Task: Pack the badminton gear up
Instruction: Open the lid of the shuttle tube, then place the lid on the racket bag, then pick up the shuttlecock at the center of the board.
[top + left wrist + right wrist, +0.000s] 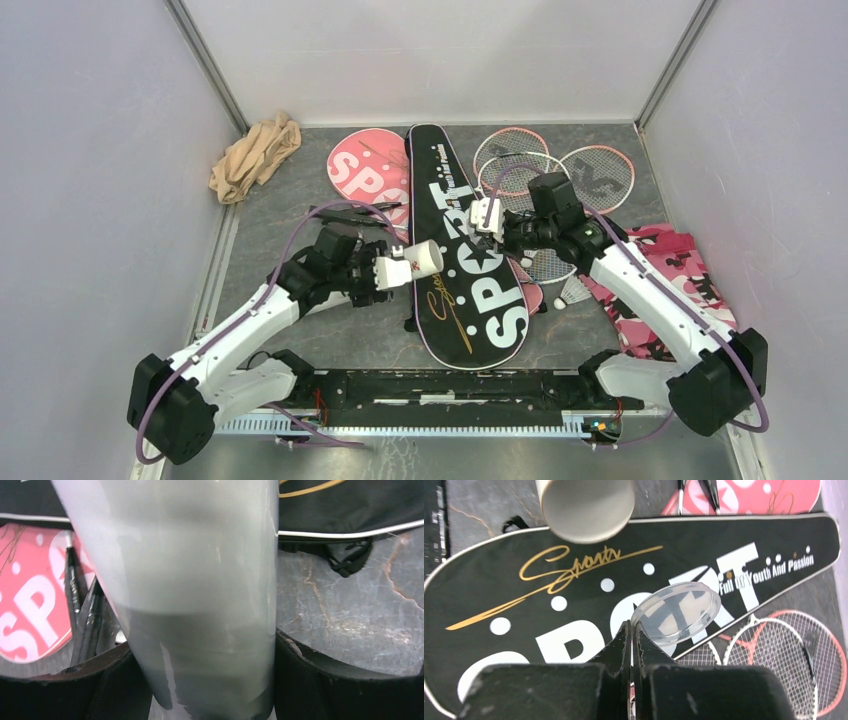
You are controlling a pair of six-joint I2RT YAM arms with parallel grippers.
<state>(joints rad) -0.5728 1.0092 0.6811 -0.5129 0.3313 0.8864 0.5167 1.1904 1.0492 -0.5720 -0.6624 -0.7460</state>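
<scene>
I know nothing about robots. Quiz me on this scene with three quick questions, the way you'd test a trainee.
1. Multiple choice: what is the left gripper holding?
A) a tennis ball
B) a white tube
C) a water bottle
2. True or false: the right gripper is shut on the edge of a clear round lid.
3. Fill in the blank: the big white letters on the black bag in the middle of the table spell ____.

Key: 1 B; 2 true; 3 SPORT.
</scene>
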